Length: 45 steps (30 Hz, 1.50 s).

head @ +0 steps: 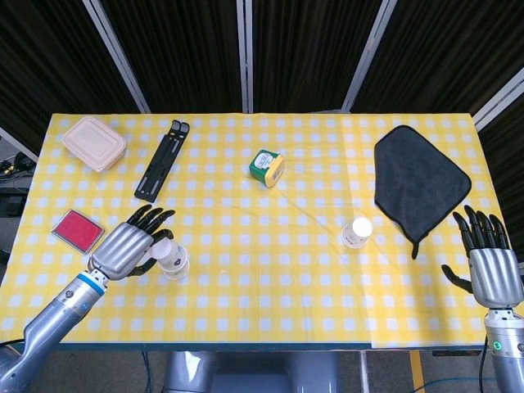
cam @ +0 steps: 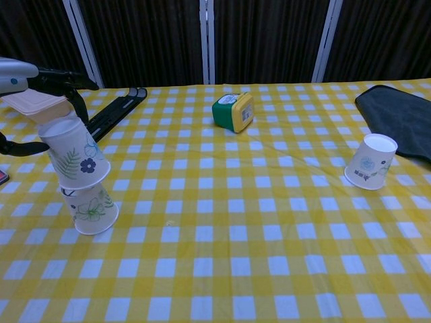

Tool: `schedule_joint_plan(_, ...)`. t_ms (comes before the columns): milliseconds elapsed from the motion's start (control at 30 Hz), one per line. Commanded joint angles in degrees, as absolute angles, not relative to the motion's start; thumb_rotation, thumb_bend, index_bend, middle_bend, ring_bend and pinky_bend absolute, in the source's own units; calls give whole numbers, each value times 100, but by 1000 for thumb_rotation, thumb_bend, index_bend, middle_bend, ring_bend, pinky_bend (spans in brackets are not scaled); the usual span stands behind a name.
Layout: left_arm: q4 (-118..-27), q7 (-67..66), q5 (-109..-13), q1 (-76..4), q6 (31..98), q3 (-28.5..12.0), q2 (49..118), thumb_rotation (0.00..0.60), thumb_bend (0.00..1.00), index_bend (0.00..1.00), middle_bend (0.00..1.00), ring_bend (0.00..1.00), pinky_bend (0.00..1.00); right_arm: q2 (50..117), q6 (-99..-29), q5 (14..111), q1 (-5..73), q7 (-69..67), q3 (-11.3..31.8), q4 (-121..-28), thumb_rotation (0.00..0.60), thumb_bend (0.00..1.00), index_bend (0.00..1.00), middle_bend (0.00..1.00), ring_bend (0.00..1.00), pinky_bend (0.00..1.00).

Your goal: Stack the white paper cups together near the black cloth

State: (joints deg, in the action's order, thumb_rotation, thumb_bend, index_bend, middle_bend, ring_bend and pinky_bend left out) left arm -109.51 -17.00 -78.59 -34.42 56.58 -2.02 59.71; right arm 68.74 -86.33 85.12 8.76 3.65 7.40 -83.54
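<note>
Two white paper cups with flower prints stand upside down at the front left. My left hand [head: 124, 247] grips the upper cup [cam: 72, 152], which sits tilted over the top of the lower cup [cam: 91, 210]. In the head view the pair [head: 173, 260] shows right beside that hand. A third cup [head: 356, 232] stands upside down alone, just left of the black cloth [head: 419, 178], and appears in the chest view too [cam: 369, 161]. My right hand [head: 493, 268] hangs open off the table's right front corner, holding nothing.
A green container [head: 267, 167] lies at the table's middle back. A beige lunch box [head: 94, 142] and a black folded stand [head: 161, 160] are at the back left. A red flat case [head: 78, 229] lies left of my left hand.
</note>
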Motion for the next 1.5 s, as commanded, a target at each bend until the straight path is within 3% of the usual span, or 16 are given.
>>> schedule_joint_plan(33, -10956, -1690, -7890, -3420, 5667, -178, 5943, 600, 448, 315, 0, 0, 0, 6877, -8630, 8515, 877, 374, 737, -8355, 600, 81, 37, 0, 0, 0)
schedule_joint_plan(500, -10761, -1811, -7772, -3449, 5537, -133, 6125, 600, 448, 300, 0, 0, 0, 6879, -8649, 8539, 873, 376, 731, -8366, 600, 81, 37, 0, 0, 0)
schedule_joint_plan(633, -10737, -1868, -7705, -3481, 5428, -101, 6119, 600, 436, 200, 0, 0, 0, 6884, -8643, 8534, 875, 384, 733, -8359, 600, 81, 37, 0, 0, 0)
schedule_joint_plan(767, -10728, -2055, -7528, -3566, 5188, -36, 6102, 600, 337, 95, 0, 0, 0, 6885, -8638, 8531, 877, 388, 734, -8359, 600, 81, 37, 0, 0, 0)
schedule_joint_plan(1000, -10768, -2149, -7426, -3602, 5177, -49, 6118, 600, 307, 95, 0, 0, 0, 6883, -8645, 8527, 871, 394, 734, -8369, 600, 81, 37, 0, 0, 0)
schedule_joint_plan(1233, -10629, -2325, -7118, -3715, 5001, -57, 6247, 600, 308, 207, 0, 0, 0, 6875, -8646, 8527, 868, 396, 734, -8381, 600, 81, 37, 0, 0, 0)
schedule_joint_plan(1500, -10244, -2647, -6457, -3968, 4667, -52, 6647, 600, 308, 180, 0, 0, 0, 6867, -8652, 8510, 866, 383, 751, -8381, 600, 80, 37, 0, 0, 0)
